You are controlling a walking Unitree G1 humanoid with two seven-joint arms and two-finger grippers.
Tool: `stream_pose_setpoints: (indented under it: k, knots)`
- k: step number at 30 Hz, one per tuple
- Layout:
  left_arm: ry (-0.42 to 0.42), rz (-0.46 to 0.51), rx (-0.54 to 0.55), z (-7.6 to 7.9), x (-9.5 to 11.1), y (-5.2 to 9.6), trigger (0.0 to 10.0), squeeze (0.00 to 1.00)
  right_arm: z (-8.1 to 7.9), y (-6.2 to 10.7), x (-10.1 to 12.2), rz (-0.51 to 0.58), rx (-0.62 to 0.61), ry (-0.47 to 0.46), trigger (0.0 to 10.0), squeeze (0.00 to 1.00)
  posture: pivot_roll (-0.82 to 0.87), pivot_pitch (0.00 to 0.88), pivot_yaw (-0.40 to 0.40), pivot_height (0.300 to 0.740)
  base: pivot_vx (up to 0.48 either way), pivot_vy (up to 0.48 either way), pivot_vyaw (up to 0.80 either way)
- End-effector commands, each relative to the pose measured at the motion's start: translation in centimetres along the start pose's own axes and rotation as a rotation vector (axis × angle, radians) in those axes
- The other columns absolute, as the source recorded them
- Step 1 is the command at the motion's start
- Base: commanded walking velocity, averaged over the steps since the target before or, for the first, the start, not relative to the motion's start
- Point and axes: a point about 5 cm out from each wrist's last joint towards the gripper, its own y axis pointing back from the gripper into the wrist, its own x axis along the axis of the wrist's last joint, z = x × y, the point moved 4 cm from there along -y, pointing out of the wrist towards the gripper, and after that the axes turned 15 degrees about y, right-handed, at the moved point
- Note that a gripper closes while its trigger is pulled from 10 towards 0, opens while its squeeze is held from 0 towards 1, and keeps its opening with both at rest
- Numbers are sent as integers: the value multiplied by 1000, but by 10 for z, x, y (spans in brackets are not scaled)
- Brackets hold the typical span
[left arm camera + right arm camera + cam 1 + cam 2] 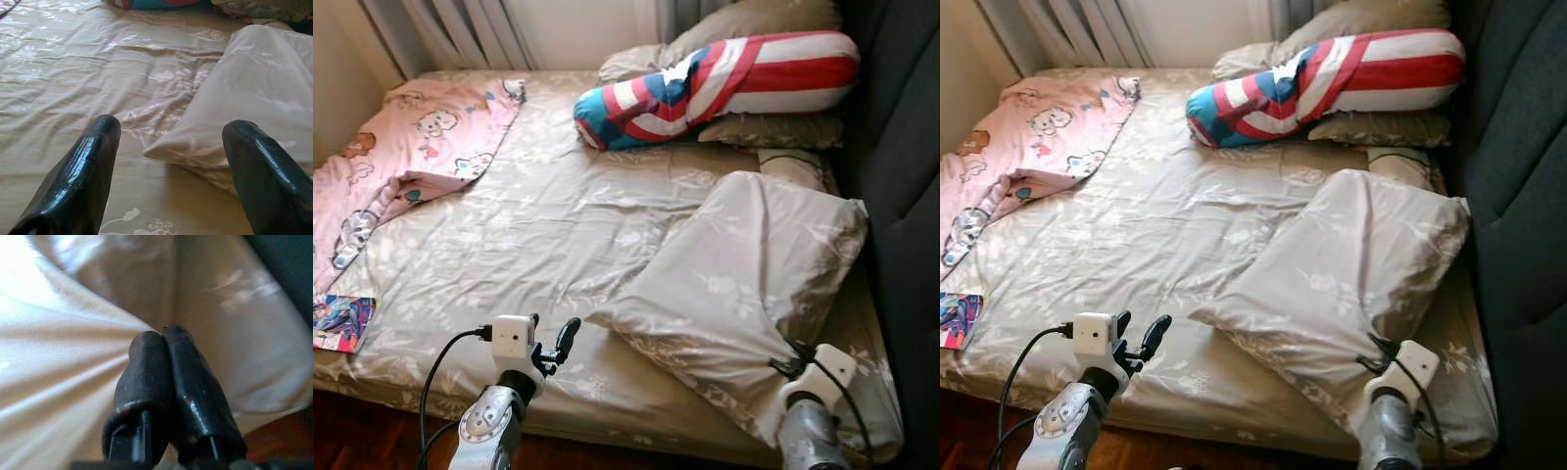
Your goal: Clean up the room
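Landmark: the beige pillow (744, 284), lying askew on the bed (538, 225), its near corner toward the near side edge and its far end close to the dark headboard (901, 147).
Right tool (164, 340): fingers pressed together with pillow fabric pinched at their tips; cloth fans out in taut folds from the pinch. In the left eye view this arm meets the pillow's near corner at the bed's edge.
Left tool (553, 343): fingers spread apart and holding nothing, hovering over the sheet just beside the pillow's near-left edge, aimed at it.
Step in hand: judged to be tidying the bed, with the pillow caught by one corner so it can be hauled back to the head of the bed.
Other pillows: a striped red, white and blue bolster (724, 83) and flat beige pillows (773, 127) lie beyond the landmark pillow, against the headboard side.
Blanket: a pink cartoon blanket (401, 157) sits crumpled well apart from the pillow, on the bed's far-left side.
Magazine: a colourful booklet (342, 321) lies at the bed's near-left corner, well apart from the pillow.
Next move calls for: probably closing the left tool on the pillow's free edge so both ends lift together; a one-corner drag may let the case slip or the filling sag.
Risk: the pinch looks to hold only cloth, not stuffing.
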Motion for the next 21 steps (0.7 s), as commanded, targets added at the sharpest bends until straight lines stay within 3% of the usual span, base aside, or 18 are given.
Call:
stream_pose_setpoints:
  k: [1,3,5,6,8,9,10,13,14,15,17,18,19,20,21]
  knots:
    - [-11,-8,15,-7,-2,1,10000,0,23,-3,6,23,-95,30,0,0,-21,114,63,740,0,0,0]
    - [-11,-8,15,-7,-2,1,10000,0,35,-4,9,33,-139,57,0,0,-24,115,63,740,0,0,0]
    - [-10,-10,17,-8,-3,1,10000,0,60,-5,17,62,-236,106,0,0,-30,115,61,740,0,0,0]
    - [-10,-10,17,-8,-3,1,10000,0,60,-5,17,62,-236,106,0,0,-30,115,61,740,0,0,0]
    - [-10,-11,19,-9,-3,1,10000,0,87,-3,25,89,-347,148,0,0,-33,117,61,740,0,0,0]
    - [-10,-11,19,-9,-3,2,10000,0,91,-3,26,91,-364,148,0,0,-40,117,63,740,0,0,0]
    - [-9,-10,23,-10,-3,2,10000,0,94,-3,26,89,-366,143,0,0,-40,117,63,740,0,0,0]
    - [-7,-19,32,-14,-6,4,10000,0,64,-5,22,96,-183,119,275,0,-40,117,63,740,0,0,0]
    - [-9,-21,31,-14,-6,4,10000,0,43,-4,20,107,-73,99,10000,0,-40,117,63,740,0,0,0]
    - [-9,-21,31,-14,-6,4,10000,0,43,-4,20,107,-73,99,10000,0,-40,117,63,740,0,0,0]
    - [-9,-19,31,-14,-6,3,10000,0,17,0,15,97,41,39,10000,0,-40,117,63,740,0,0,0]
    - [-9,-19,31,-14,-6,3,10000,0,17,0,15,97,41,39,10000,0,-40,117,63,740,0,0,0]
    - [-9,-18,30,-13,-6,3,10000,0,7,1,12,85,79,15,10000,357,-33,122,65,740,0,0,0]
    - [-9,-16,28,-13,-5,3,10000,0,-2,3,11,82,105,4,10000,1000,-25,124,67,740,0,0,0]
    - [-10,-16,26,-12,-5,2,10000,0,-9,5,11,81,126,-5,10000,1000,-25,124,67,740,0,0,0]
